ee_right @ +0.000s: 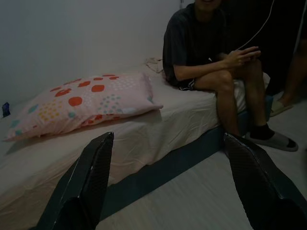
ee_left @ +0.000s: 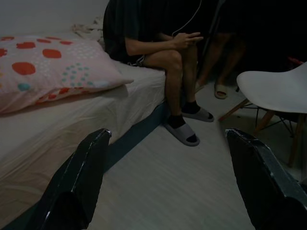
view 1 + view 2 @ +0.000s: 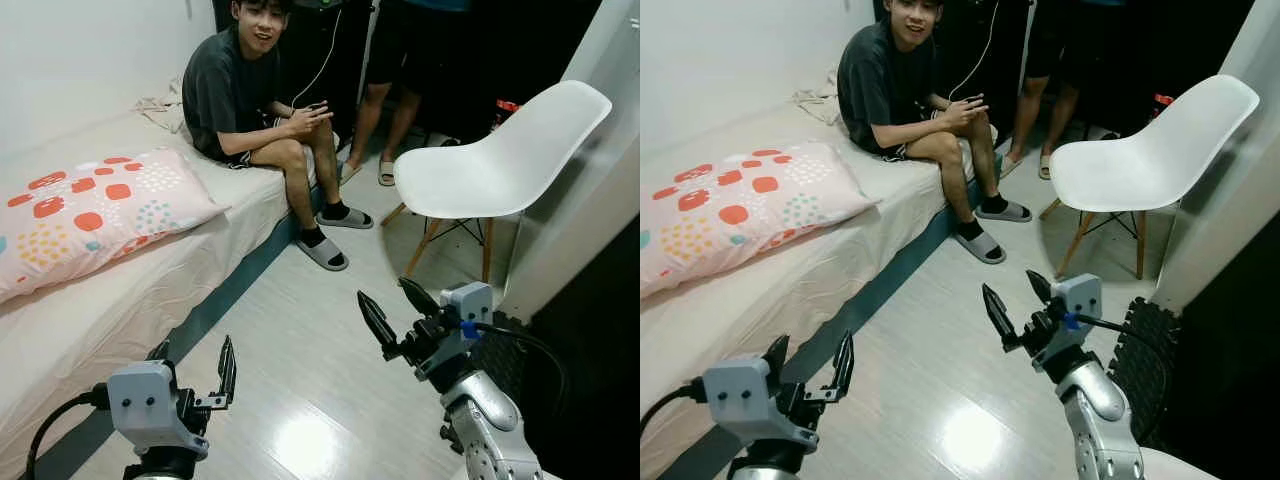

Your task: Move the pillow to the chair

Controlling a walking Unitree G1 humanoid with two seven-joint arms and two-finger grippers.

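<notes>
A pink pillow [image 3: 90, 215] with red and coloured dots lies on the bed [image 3: 120, 310] at my left. The white plastic chair [image 3: 500, 165] with wooden legs stands at the right, its seat bare. My left gripper [image 3: 195, 370] hovers low over the floor beside the bed, open and holding nothing. My right gripper [image 3: 398, 308] is raised over the floor in front of the chair, also open and holding nothing. The pillow [image 1: 86, 103] shows mostly beyond the right wrist's left finger, well ahead of it, and the pillow [image 2: 53, 67] also sits beyond the left wrist's fingers.
A person [image 3: 260, 100] sits on the bed's far end with feet in slippers on the floor. Another person's legs [image 3: 385, 110] stand behind, near the chair. A white wall panel [image 3: 590, 220] rises at the right. Pale floor [image 3: 300, 330] lies between bed and chair.
</notes>
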